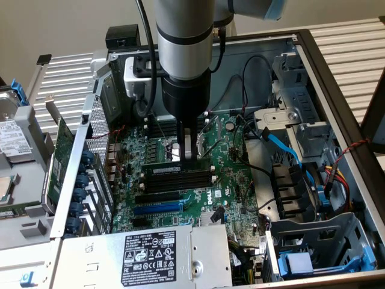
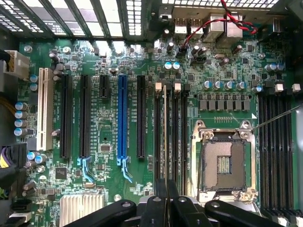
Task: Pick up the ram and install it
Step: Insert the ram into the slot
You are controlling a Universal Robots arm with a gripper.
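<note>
gripper [image 1: 189, 153] [image 2: 166, 189]: pinched down narrow on the top edge of the ram, fingers pretty much together, arm coming straight down into the case [image 1: 337, 78]
ram [image 1: 174, 170] [image 2: 164, 127]: standing on its long edge, lined up with the black memory slots [image 1: 180, 180] [image 2: 176, 132] around the middle of the motherboard [image 1: 234, 180] [image 2: 94, 189]; honestly can't tell if it's clicked in
CPU socket [image 2: 222, 163]: open, just beside that slot bank
blue slot [image 1: 157, 208] [image 2: 122, 118]: other side of the slots from the socket
power supply [image 1: 150, 253]: grey box with a black label at the board's near edge in the exterior view
</note>
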